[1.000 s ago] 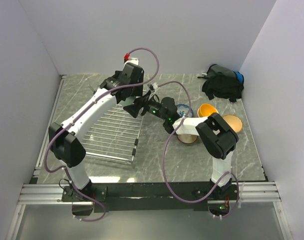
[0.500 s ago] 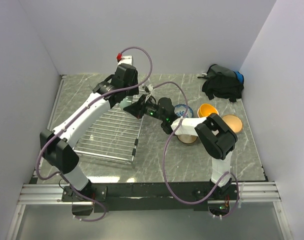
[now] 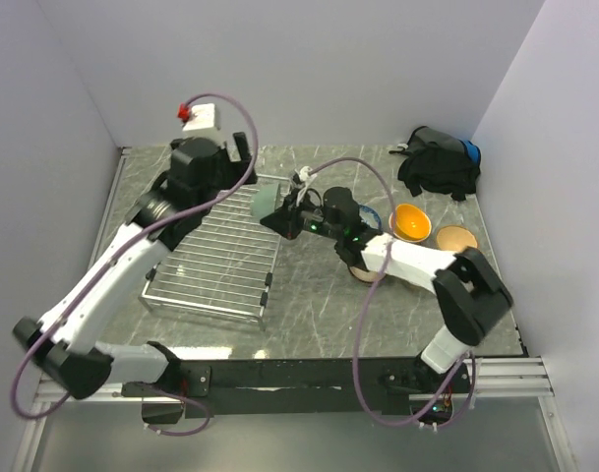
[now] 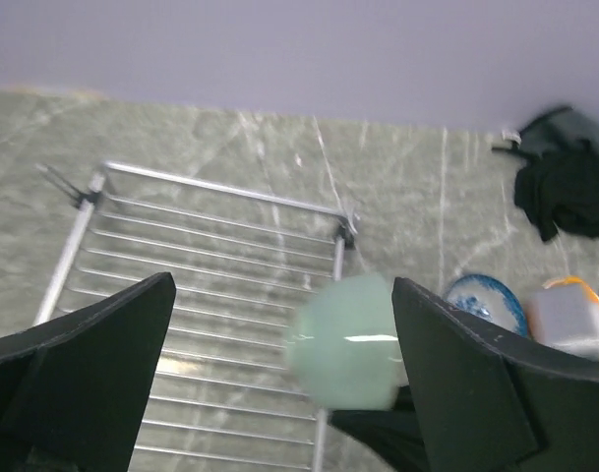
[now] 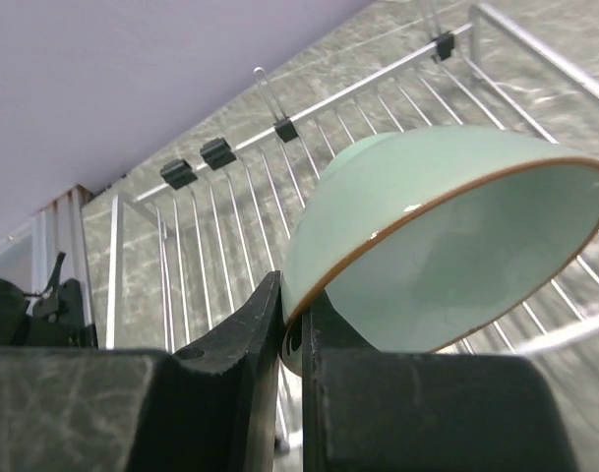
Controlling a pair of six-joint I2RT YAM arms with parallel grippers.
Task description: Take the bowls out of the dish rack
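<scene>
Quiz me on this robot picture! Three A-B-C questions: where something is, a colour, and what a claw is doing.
1. Where on the table is the black bag? A near left corner. B far right corner. C in a gripper.
2. What colour is the bowl in the right gripper? A pale green. B red. C purple.
3. How is the left gripper? A shut on a bowl. B shut on the bag. C open, empty.
Answers: B, it lies far back, right; A, the gripper pinches a green rim; C, its jaws stand wide apart.
</scene>
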